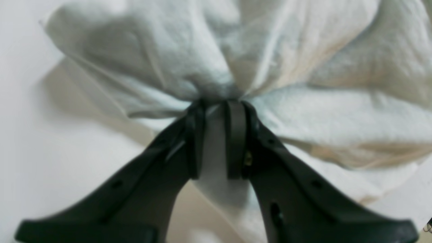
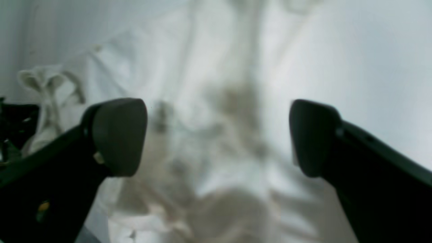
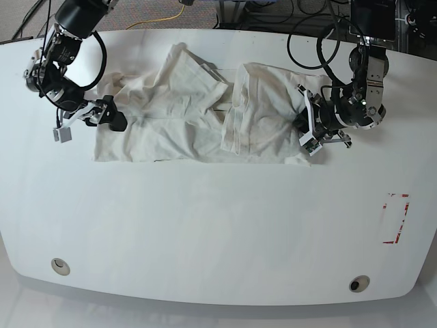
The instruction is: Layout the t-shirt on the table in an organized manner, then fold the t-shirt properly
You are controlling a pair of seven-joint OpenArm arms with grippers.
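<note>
left wrist: left gripper (image 1: 216, 111) has its jaws pressed together on a bunched pinch of the t-shirt (image 1: 236, 67). Folds fan out from the pinch, so the cloth looks under tension. Probably holding an edge so it can be pulled flat.
left wrist, material: soft matte cotton, off-white, deep creases; glossy table (image 1: 23, 135) underneath.
right wrist: right gripper (image 2: 217, 136) has its fingers spread wide with nothing between the pads; rumpled t-shirt (image 2: 216, 101) lies below them, blurred. Likely lining up over a spot to grab.
right wrist, texture: faint darker smudges show through the cloth, maybe the print on the other side; can't confirm.
base: t-shirt (image 3: 198, 119) lies across the far half of the table (image 3: 218, 232), wrinkled, right part doubled over. Right gripper (image 3: 113, 117) at one end, left gripper (image 3: 305, 123) at the other.
base, status: layout not done; folding not started, by my read.
</note>
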